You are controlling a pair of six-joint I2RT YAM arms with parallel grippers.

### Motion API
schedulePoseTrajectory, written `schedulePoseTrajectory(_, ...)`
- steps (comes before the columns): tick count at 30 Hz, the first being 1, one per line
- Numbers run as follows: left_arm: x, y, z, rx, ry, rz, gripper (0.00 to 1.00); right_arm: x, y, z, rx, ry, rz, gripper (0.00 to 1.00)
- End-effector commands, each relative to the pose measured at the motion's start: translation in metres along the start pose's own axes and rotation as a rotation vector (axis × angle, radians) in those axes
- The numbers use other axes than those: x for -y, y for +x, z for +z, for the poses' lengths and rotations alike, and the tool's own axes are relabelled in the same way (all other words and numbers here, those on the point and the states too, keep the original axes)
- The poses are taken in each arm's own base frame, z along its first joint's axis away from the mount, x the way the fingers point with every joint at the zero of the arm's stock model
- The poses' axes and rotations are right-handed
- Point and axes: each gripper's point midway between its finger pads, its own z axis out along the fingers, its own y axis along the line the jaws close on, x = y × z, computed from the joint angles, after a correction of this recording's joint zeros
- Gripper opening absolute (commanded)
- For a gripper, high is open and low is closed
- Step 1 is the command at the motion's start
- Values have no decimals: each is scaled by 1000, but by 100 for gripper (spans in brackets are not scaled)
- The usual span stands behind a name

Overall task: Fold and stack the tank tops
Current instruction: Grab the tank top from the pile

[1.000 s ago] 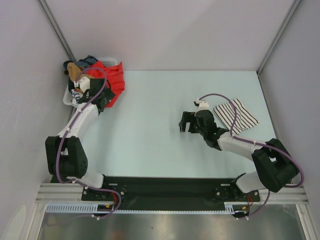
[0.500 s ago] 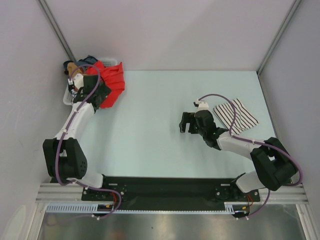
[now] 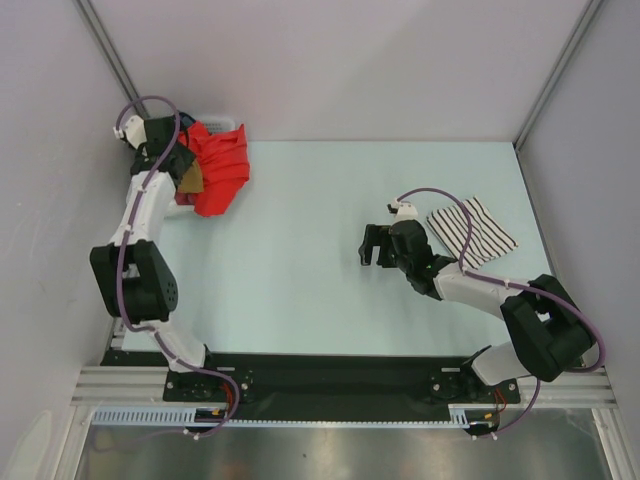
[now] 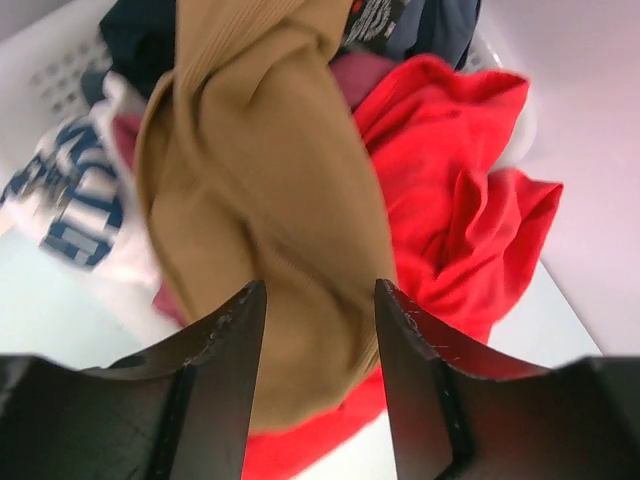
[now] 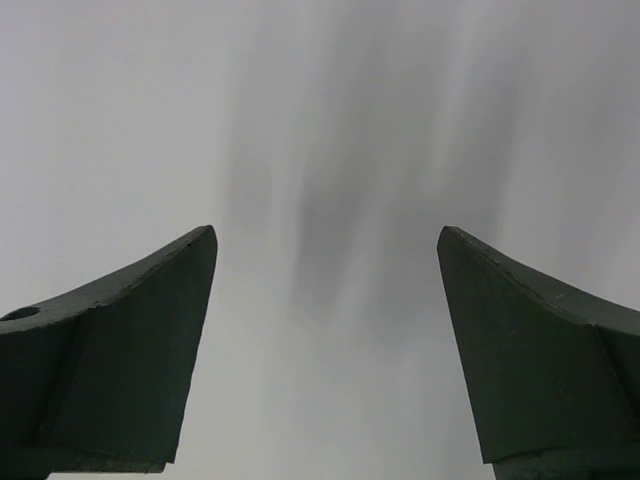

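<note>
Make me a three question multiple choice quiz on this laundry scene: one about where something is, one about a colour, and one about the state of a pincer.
1. Where on the table does the striped tank top lie?
A) left side
B) right side
C) middle

2. What colour is the garment hanging over the laundry basket rim?
A) red
B) green
C) yellow

3. How is the right pincer?
A) shut on the striped tank top
B) open and empty
C) shut on a sock

Key:
1 B, it lies folded at the far right.
2 A, the garment is plainly red.
3 B, its fingers stand wide apart with nothing between them.
</note>
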Motion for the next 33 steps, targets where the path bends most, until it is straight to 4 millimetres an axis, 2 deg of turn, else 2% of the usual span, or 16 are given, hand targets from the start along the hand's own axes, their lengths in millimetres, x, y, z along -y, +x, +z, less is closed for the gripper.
schedulePoseTrajectory(1,22,-29,10,10,60,38,53,-5,-20,1,51,-6,-1,96)
schedulePoseTrajectory(3,23,-29,11,-14,47,67,60,-4,-20,1,50,-4,0,96)
schedulePoseTrajectory(4,27,-33,14,-14,48,68,76,-3,-19,1,49,-3,-2,96)
schedulePoseTrajectory(7,30,-29,18,-28,55,80,75,-4,-20,1,51,-3,-2,96)
schedulePoseTrajectory(9,30,-26,22,-39,59,81,62,-2,-20,1,50,0,-2,96)
schedulePoseTrajectory(12,29,-18,27,-71,64,77,23,-1,-20,1,51,3,1,96)
schedulePoseTrajectory(15,41,-32,11,-59,108,70,0,-1,-20,1,50,5,1,95)
schedulePoseTrajectory(17,48,-44,-4,-29,141,49,0,-1,-21,1,52,4,0,95)
schedulePoseTrajectory(21,60,-92,-65,104,235,-24,0,-1,-21,0,53,4,0,95)
schedulePoseTrajectory(24,57,-102,-82,146,251,-62,13,0,-20,0,50,5,4,96)
schedulePoseTrajectory(27,53,-94,-77,115,225,-47,0,-1,-20,0,48,0,2,91)
schedulePoseTrajectory(29,53,-94,-79,104,226,-43,0,-1,-21,0,49,0,3,91)
schedulePoseTrajectory(30,54,-96,-84,111,241,-40,8,0,-21,0,50,2,3,92)
schedulePoseTrajectory(31,51,-89,-81,104,237,-37,28,-1,-21,-1,51,1,3,92)
schedulePoseTrajectory(32,51,-91,-81,115,242,-53,50,-1,-21,-1,51,1,3,93)
schedulePoseTrajectory(33,48,-87,-76,105,226,-52,81,0,-21,0,50,2,5,93)
